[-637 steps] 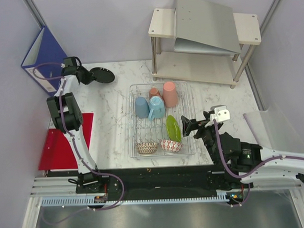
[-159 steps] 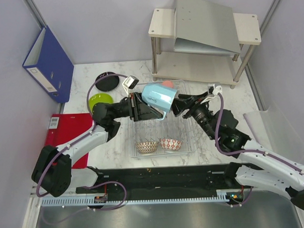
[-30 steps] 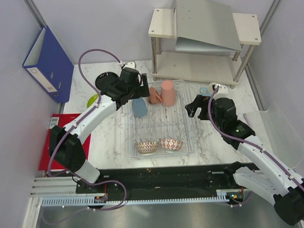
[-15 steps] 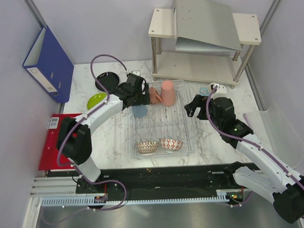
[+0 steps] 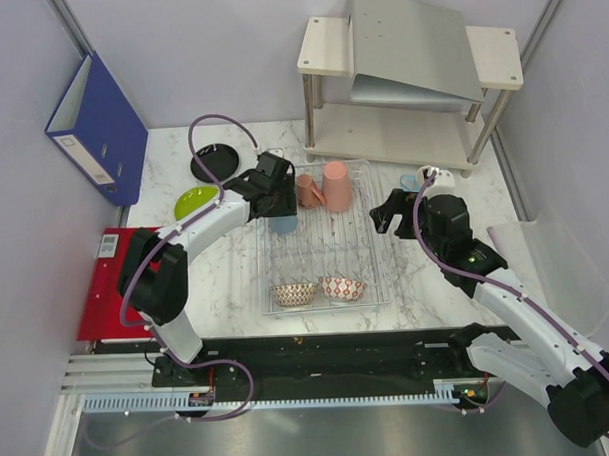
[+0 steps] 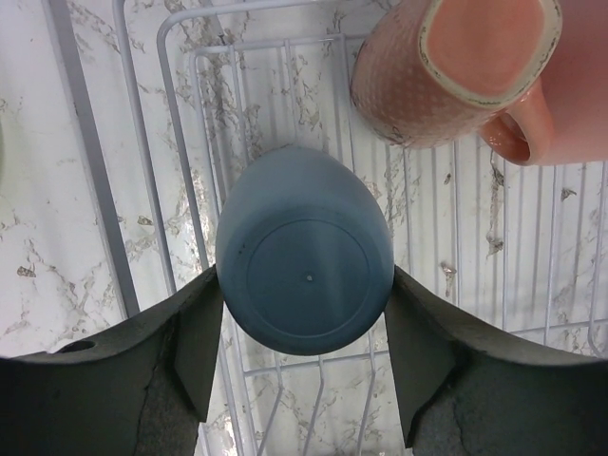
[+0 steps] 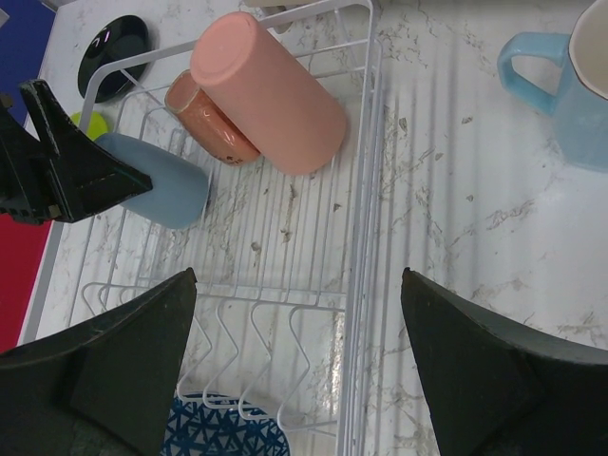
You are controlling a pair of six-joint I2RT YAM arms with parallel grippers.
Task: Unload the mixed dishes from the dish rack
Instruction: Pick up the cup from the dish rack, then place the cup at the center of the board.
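Starting at the dish rack's (image 5: pixel 325 242) near end, a brown-white bowl (image 5: pixel 295 293) and a red-white bowl (image 5: pixel 343 288) sit side by side; the wire middle beyond them is bare. Just off the rack's right rim the right gripper (image 7: pixel 296 275) hovers — jaws spread wide, empty. At the rack's far-left corner the left gripper (image 6: pixel 302 280) pinches an upturned light-blue cup (image 6: pixel 304 228) by its sides — salmon mug (image 5: pixel 308 190) and salmon cup (image 5: pixel 335 185) lie close beside it, along the far rim.

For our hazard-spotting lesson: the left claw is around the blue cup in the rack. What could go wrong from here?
1. The left claw straddles the smooth, rounded light-blue cup; it may slip when lifted.
2. The salmon mug lies close beside and might get knocked.
3. The cup could snag on the dish rack wires.
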